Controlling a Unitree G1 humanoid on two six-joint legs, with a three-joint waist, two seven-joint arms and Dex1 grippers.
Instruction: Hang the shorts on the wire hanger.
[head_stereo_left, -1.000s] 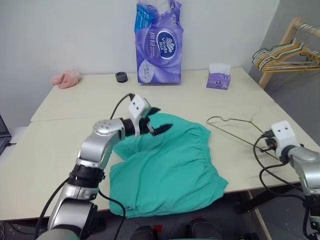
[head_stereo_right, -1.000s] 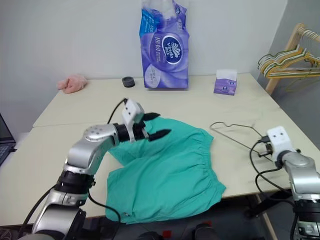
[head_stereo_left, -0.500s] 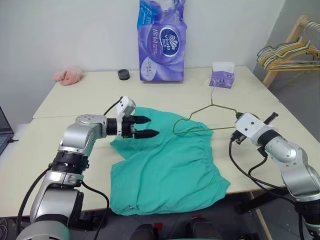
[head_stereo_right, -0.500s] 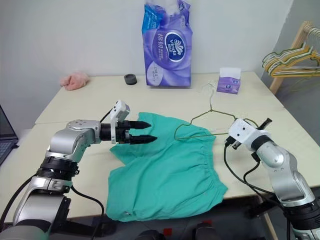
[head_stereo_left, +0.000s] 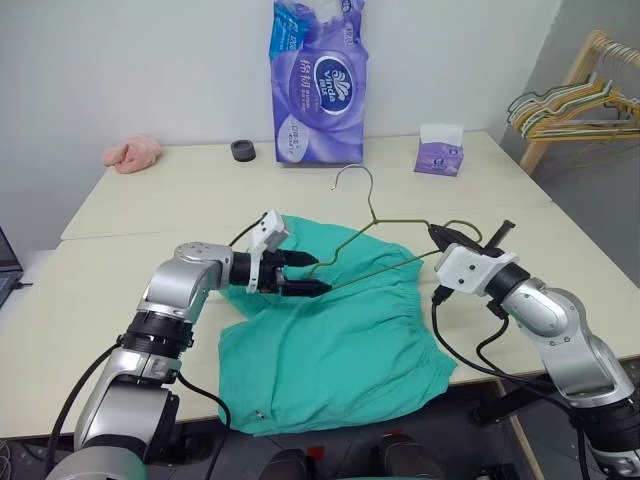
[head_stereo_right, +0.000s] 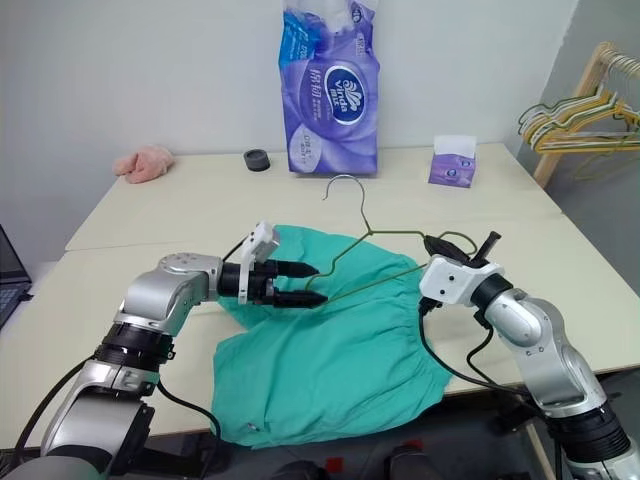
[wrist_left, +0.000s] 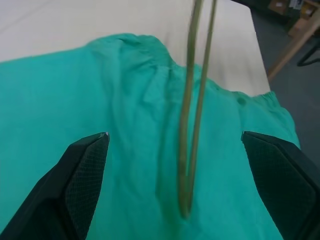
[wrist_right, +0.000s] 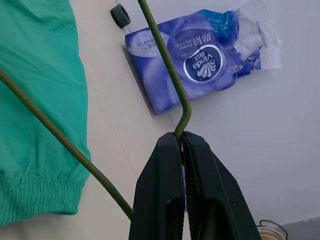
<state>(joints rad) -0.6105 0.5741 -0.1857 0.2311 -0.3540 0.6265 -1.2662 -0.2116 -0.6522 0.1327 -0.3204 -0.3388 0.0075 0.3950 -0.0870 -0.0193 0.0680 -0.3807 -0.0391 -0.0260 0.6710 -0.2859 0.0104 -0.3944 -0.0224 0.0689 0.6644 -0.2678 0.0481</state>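
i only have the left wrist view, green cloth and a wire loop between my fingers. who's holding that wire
Observer: The right gripper is shut on the wire hanger, pinching one corner of it.
Operator: is the hanger lying on the cloth or lifted
Observer: Lifted. Its hook points up over the table, and only the far corner dips toward the shorts.
Operator: are the shorts flat or bunched
Observer: They lie spread on the table's front edge, with the gathered waistband toward the right arm.
Operator: left gripper holding anything
Observer: No. The left gripper is open just above the shorts, gripping nothing.
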